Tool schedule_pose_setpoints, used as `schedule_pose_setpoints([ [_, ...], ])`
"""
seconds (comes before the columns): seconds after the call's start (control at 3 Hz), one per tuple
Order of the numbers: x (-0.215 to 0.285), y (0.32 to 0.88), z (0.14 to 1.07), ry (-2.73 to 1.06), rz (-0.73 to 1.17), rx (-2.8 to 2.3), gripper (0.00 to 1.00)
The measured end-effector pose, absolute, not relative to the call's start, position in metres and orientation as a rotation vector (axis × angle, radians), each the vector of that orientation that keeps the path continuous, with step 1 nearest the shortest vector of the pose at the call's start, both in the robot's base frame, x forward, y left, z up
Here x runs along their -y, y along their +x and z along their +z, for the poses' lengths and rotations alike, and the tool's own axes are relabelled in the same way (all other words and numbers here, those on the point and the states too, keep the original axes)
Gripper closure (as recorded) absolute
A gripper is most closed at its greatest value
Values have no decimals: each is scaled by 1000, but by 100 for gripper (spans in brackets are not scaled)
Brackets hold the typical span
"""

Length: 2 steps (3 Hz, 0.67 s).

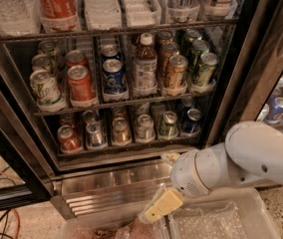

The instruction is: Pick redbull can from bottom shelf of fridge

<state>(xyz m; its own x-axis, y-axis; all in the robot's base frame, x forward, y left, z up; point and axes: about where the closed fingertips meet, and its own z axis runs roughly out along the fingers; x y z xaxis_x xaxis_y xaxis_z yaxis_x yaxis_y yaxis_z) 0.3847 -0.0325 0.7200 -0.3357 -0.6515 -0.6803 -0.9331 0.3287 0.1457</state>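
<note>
The fridge (253,59) stands open, with black door frames and a ribbed steel base. Its bottom shelf (131,148) holds a row of six small cans. The redbull can (95,133) is slim, silver and blue, second from the left, between a red can (69,139) and a gold-brown can (120,131). My gripper (159,207) hangs from the white arm (241,161) in front of the steel base. It is below the shelf and to the right of the redbull can, well apart from it and holding nothing.
The rack above holds taller cans and a bottle (145,63). Clear plastic bins (216,220) sit on the floor below the gripper. A second glass door with blue cans (281,106) is at the right. Cables (2,218) lie at the lower left.
</note>
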Motion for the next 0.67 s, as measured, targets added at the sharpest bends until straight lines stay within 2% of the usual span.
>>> schedule_pose_setpoints([
  [0.33,6,396,706,-1333,668,-2045,0],
  [0.67,6,412,710,-1291,606,-2029,0],
])
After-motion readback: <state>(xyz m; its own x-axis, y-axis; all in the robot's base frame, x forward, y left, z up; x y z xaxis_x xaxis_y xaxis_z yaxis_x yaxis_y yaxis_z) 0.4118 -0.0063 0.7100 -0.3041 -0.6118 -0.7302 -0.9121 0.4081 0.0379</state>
